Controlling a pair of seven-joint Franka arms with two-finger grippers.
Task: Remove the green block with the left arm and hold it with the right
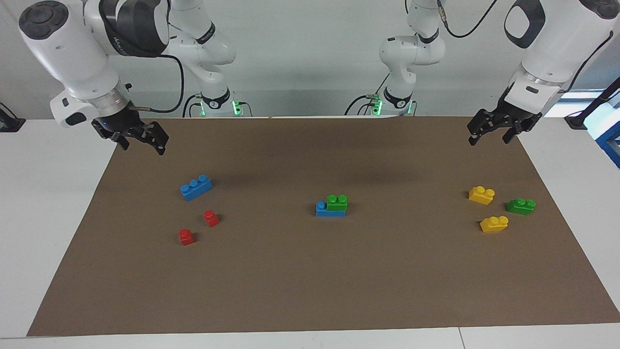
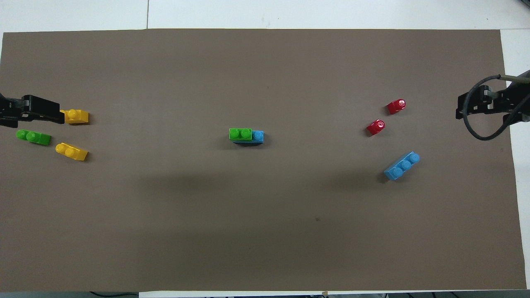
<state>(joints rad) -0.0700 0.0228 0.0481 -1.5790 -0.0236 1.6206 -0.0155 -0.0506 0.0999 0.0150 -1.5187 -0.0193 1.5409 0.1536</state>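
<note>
The green block (image 1: 336, 201) is a bright two-stud brick stacked on a blue brick (image 1: 325, 210) at the middle of the brown mat; it also shows in the overhead view (image 2: 240, 133). My left gripper (image 1: 488, 139) hangs open and empty in the air over the mat's corner at the left arm's end, and shows in the overhead view (image 2: 39, 111). My right gripper (image 1: 144, 145) hangs open and empty over the mat's corner at the right arm's end, and shows in the overhead view (image 2: 474, 106). Both are far from the stack.
A darker green brick (image 1: 520, 206) and two yellow bricks (image 1: 481, 195) (image 1: 494, 223) lie at the left arm's end. A long blue brick (image 1: 195, 187) and two small red bricks (image 1: 211, 218) (image 1: 186, 236) lie at the right arm's end.
</note>
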